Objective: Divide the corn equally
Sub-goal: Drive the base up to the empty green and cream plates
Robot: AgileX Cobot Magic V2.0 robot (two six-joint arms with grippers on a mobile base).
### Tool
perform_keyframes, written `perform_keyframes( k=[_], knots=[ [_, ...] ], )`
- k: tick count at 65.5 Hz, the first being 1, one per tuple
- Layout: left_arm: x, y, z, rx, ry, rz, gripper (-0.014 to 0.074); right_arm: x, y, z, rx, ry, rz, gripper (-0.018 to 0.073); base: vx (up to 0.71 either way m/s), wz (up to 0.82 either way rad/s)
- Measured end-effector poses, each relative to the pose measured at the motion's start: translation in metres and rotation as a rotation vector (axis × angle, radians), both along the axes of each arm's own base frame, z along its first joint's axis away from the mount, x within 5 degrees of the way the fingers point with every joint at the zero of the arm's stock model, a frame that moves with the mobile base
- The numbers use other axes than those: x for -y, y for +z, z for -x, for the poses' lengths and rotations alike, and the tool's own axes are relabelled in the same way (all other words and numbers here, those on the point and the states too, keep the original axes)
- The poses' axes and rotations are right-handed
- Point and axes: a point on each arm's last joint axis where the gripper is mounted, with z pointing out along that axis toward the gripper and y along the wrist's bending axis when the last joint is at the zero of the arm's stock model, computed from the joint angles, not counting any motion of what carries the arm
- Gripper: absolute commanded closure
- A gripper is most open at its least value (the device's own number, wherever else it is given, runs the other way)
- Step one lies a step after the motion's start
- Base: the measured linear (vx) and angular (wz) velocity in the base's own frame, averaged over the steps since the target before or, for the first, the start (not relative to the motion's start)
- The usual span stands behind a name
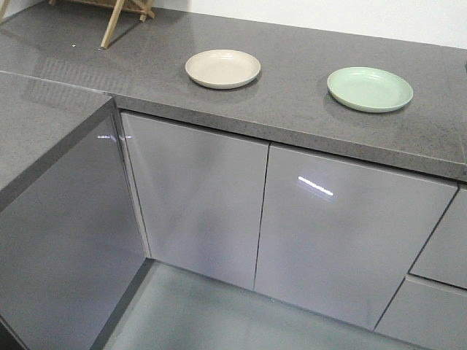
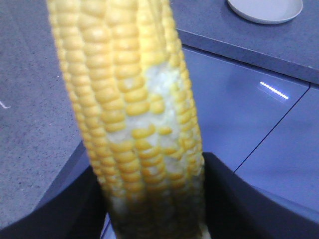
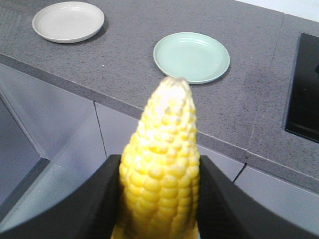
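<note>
The left gripper [image 2: 152, 204] clamps the left cob [image 2: 124, 99] between 2 matte black fingers [image 2: 244, 199], which are spread just to the cob's width and press against its lower flanks. This cob is thick and nearly cylindrical. It has straight rows of rounded, bright yellow kernels and a pale whitish patch on one side. It is held in the air in front of the cabinets, off the counter [image 1: 292, 109].

The right gripper [image 3: 159, 199] grips the right cob [image 3: 164, 149] in the same way, with 1 broad black finger against each side. This cob tapers to a blunt, paler tip, and its kernels grow smaller and less regular toward that tip. It is also in the air in front of the counter edge, and its tip points toward the green plate [image 3: 192, 57].

2 round, shallow plates with raised rims sit well apart on the counter. The beige plate [image 1: 222, 68] is on the left and the green plate on the right, both smooth and matte. The counter is grey speckled stone with a slight sheen and turns an L-shaped corner. The doors [image 1: 197, 197] below it are flat, glossy grey, and one catches a streak of light. A black panel [image 3: 304, 84] is set into the counter at the far right. Slanted wooden legs [image 1: 113, 25] stand at the back left.
</note>
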Motion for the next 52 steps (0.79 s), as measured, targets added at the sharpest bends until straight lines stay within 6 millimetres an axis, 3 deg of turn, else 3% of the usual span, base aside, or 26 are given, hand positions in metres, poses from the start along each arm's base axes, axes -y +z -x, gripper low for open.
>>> perform_keyframes(
  k=[52],
  knots=[
    [0.0000, 0.0000, 0.0000, -0.001, 0.000, 0.000, 0.0489, 0.0000, 0.0000, 0.0000, 0.000, 0.000, 0.000, 0.0424, 0.09, -0.12]
  ],
)
